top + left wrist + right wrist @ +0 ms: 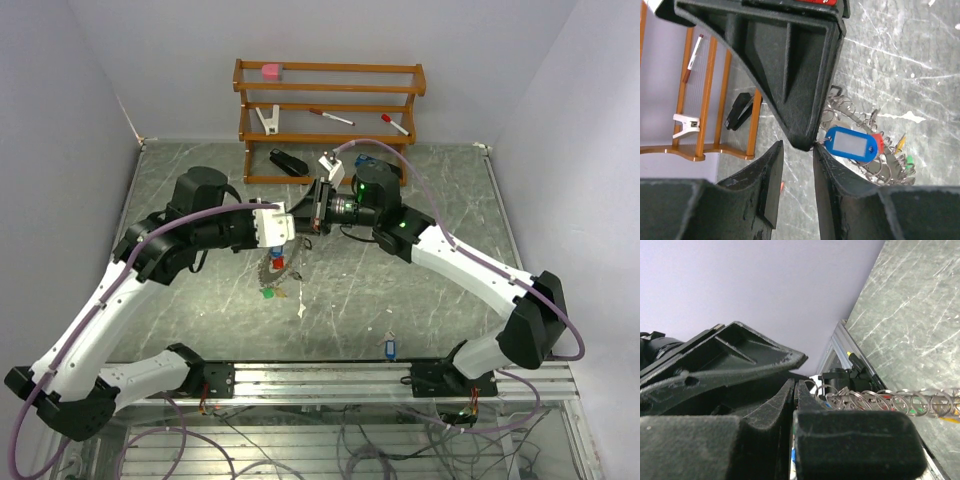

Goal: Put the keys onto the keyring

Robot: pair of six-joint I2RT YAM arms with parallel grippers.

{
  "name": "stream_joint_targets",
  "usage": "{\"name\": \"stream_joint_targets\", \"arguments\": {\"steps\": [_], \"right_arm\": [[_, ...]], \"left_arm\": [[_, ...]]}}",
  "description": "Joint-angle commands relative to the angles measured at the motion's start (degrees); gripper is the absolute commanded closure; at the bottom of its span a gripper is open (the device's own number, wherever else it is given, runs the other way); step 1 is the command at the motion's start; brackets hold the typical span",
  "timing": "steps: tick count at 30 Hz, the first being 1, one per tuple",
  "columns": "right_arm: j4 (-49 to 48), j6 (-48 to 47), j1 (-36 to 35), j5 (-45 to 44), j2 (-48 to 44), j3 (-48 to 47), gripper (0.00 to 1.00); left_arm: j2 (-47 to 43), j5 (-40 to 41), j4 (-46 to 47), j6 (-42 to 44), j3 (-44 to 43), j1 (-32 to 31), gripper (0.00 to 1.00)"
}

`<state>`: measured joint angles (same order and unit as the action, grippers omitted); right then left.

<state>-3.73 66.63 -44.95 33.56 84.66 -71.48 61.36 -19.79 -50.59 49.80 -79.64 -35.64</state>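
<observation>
The keyring (pixel 275 268), a wire ring fringed with small silvery keys and red and green tags, hangs under the two grippers at mid-table. My right gripper (pixel 313 208) is shut on its top edge; in the right wrist view the pressed jaws (pixel 795 388) meet the row of rings (pixel 890 401). A key's blue tag (pixel 852 145) hangs on the keyring (pixel 885 167) just beside the right gripper's black fingers (pixel 800 90). My left gripper (pixel 797 152) stands open right under that tip, nothing between its pads. Another blue-tagged key (pixel 390 349) lies near the front rail.
A wooden rack (pixel 330 100) stands at the back with a pink block (pixel 270 71), a white clip (pixel 268 120) and markers (pixel 330 117). A black stapler (pixel 288 163) lies in its bottom shelf. A small pale scrap (pixel 302 312) lies below the keyring.
</observation>
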Motion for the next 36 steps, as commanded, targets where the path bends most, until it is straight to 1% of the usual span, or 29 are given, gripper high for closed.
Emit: {"name": "stream_joint_targets", "arguments": {"steps": [1,4,7,9,12,15,16,18,20,21,22,23,26,29,31,34,36], "right_arm": [[0.25,-1.88,0.42,3.10,-2.16,-1.17,1.00],[1.07,-2.52,1.29,4.65,-2.97,-0.95,1.00],[0.80,-2.52,2.14,6.93,-3.83,-0.01,1.00],[2.30,-3.38,2.71,7.70,-4.56,-0.22,1.00],[6.19,-5.59,4.05,7.99,-5.45,-0.45,1.00],[14.00,-13.11,5.45,5.79,-6.50,0.76,1.00],[18.99,-16.59,5.47,4.31,-6.42,1.15,1.00],[24.29,-20.79,5.48,0.81,-5.60,2.97,1.00],[26.27,-24.15,5.35,-2.15,-3.30,3.30,1.00],[25.46,-25.77,4.94,-2.34,-1.91,3.27,0.94],[25.26,-27.44,4.63,-3.42,-0.03,2.59,0.81],[25.83,-29.39,4.37,-4.66,2.41,0.93,0.74],[27.19,-36.42,3.75,-7.20,12.17,-5.60,0.67],[29.26,-43.59,3.05,-9.64,21.15,-13.71,0.65],[31.96,-47.56,2.62,-10.95,27.56,-20.34,0.63],[38.67,-50.62,2.41,-13.15,37.29,-33.31,0.66],[42.10,-51.69,1.95,-13.05,42.64,-39.98,0.67]], "left_arm": [[-4.69,-1.76,12.88,-4.83,4.59,3.30,0.59],[-6.59,-2.07,18.58,-9.07,7.87,5.46,0.60],[-6.83,-2.90,20.93,-11.58,10.09,6.59,0.60],[-6.96,-3.90,21.49,-12.73,11.55,7.02,0.60],[-8.28,-4.01,24.80,-15.71,14.81,7.83,0.63],[-9.14,0.24,28.12,-18.59,17.59,9.41,0.64],[-9.15,3.58,28.84,-18.80,18.51,9.97,0.64],[-9.20,9.61,30.16,-20.21,19.94,11.33,0.65],[-9.12,15.84,32.06,-23.47,21.47,12.87,0.64],[-9.03,18.20,32.91,-25.17,21.86,14.01,0.64],[-8.92,19.86,33.24,-26.86,22.03,15.23,0.63],[-8.71,21.34,33.49,-28.33,22.19,16.50,0.61],[-6.37,23.42,31.28,-31.20,21.07,21.04,0.57],[-4.21,23.13,28.92,-32.73,19.72,25.59,0.53],[-3.37,23.00,28.31,-32.94,19.23,27.93,0.48],[-3.07,21.65,28.12,-32.40,19.54,29.82,0.47],[-3.25,21.27,29.05,-32.21,20.45,30.08,0.47]]}}
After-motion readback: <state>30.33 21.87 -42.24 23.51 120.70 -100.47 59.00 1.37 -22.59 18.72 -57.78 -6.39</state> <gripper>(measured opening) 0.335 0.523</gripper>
